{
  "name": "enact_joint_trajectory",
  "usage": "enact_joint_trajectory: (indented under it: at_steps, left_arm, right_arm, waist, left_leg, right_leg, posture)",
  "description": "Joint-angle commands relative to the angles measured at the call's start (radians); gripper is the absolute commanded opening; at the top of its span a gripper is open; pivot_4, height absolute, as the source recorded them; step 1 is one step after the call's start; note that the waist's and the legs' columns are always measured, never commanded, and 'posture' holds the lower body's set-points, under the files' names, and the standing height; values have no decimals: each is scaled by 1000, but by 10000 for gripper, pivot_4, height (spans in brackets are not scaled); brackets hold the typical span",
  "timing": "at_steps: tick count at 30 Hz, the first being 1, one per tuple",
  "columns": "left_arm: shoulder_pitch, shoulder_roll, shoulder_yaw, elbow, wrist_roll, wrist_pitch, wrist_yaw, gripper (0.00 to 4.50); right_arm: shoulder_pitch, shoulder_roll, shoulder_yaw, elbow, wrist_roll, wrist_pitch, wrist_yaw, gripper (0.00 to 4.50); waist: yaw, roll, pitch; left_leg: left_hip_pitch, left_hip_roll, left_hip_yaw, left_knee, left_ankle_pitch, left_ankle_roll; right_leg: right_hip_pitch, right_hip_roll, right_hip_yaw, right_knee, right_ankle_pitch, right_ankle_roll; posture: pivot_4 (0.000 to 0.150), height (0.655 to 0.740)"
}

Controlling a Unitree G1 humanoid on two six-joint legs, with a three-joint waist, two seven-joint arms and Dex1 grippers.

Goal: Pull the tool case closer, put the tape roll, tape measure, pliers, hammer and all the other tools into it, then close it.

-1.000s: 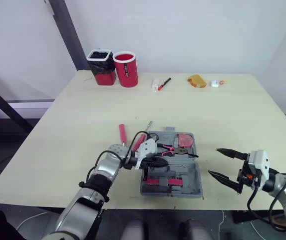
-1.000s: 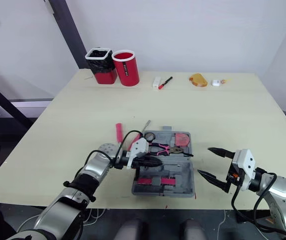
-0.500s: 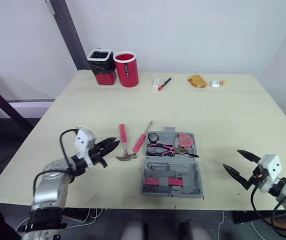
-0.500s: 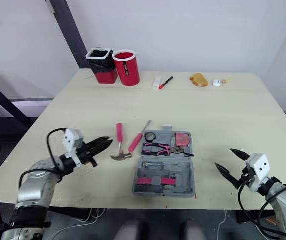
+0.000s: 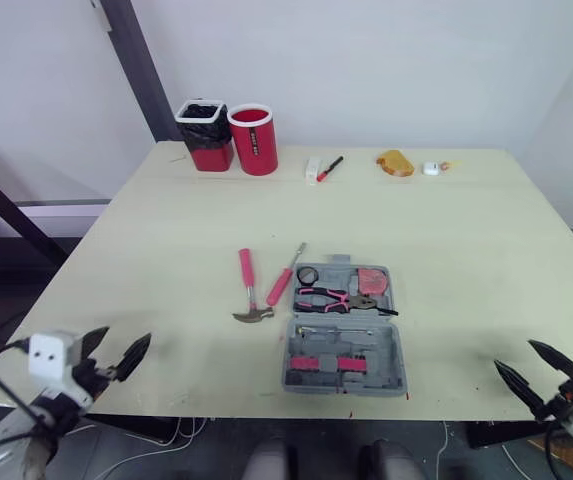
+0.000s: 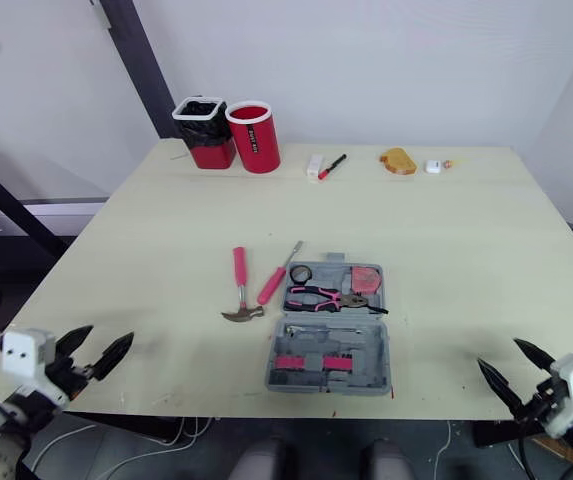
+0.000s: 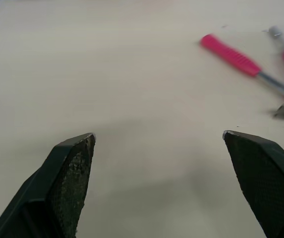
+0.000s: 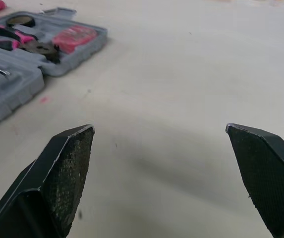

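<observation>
The grey tool case (image 5: 344,345) lies open near the table's front edge. Its far half holds the pink-handled pliers (image 5: 341,298), a black tape roll (image 5: 308,275) and a red tape measure (image 5: 371,280). Just left of the case, on the table, lie a red-handled hammer (image 5: 247,285) and a red-handled screwdriver (image 5: 281,284). My left gripper (image 5: 121,342) hovers open and empty at the front-left corner, far from the tools; the hammer handle (image 7: 231,55) lies ahead of it. Over the table's front-right part, my right gripper (image 5: 516,356) is open and empty, with the case (image 8: 28,54) ahead.
At the back left stand a black-lined red bin (image 5: 204,133) and a red cup (image 5: 252,138). Along the back edge lie a white block (image 5: 312,168), a red pen (image 5: 329,167), an orange object (image 5: 394,162) and a small white item (image 5: 430,168). A dark slanted beam (image 5: 141,70) rises behind the table.
My left gripper has drawn back from over the case to the front-left corner and opened. My right gripper has pulled back toward the front-right edge, still open.
</observation>
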Motion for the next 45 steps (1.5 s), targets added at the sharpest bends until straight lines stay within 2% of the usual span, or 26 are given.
enact_joint_trajectory:
  at_steps: [1,10,14,20,27,33,39,45]
  left_arm:
    - [36,0,36,-38,-26,-26,8,44252]
    - [-3,8,-1,-54,-20,-10,33,44252]
    - [-48,15,-43,-96,22,40,105,44252]
    - [-135,-24,-137,-236,13,185,223,44252]
    - [-258,-132,-289,-347,64,343,413,44252]
    - [-315,-255,-415,-446,117,515,592,44252]
    - [-373,-341,-478,-432,199,586,729,44252]
    - [-421,-396,-495,-368,264,594,808,44252]
  right_arm:
    - [24,5,-53,-12,38,-19,12,45000]
    - [-2,-10,-47,-34,34,-11,20,45000]
    - [-34,-26,-22,-104,54,26,50,45000]
    - [-94,-48,57,-244,84,102,107,45000]
    - [-216,-82,160,-363,117,224,150,45000]
    - [-336,-96,239,-393,103,275,170,45000]
    - [-381,-99,250,-387,102,294,172,45000]
    - [-393,-113,245,-366,95,300,193,45000]
  waist:
    - [0,0,0]
    - [0,0,0]
    - [0,0,0]
    - [0,0,0]
    - [0,-1,0]
    - [-1,-1,0]
    - [2,-1,0]
    - [1,-1,0]
  left_leg:
    - [0,0,0,0,0,0]
    - [0,1,0,0,0,0]
    - [0,0,0,0,0,0]
    - [0,0,0,0,0,0]
    - [0,-2,0,0,0,0]
    - [-2,-2,-1,0,0,0]
    - [-3,-3,-2,1,0,0]
    - [-3,-3,-2,1,0,0]
  right_leg:
    - [0,0,0,0,0,0]
    - [0,0,1,0,0,0]
    - [0,0,1,0,0,0]
    - [0,0,0,0,0,0]
    - [0,1,1,1,1,1]
    - [0,1,0,1,3,4]
    - [0,2,-2,1,3,4]
    - [0,2,-2,0,3,4]
  posture:
    - [1500,7371]
    - [1500,7371]
    - [1500,7371]
    - [1500,7371]
    - [1500,7371]
    - [1500,7371]
    - [1500,7371]
    - [1500,7371]
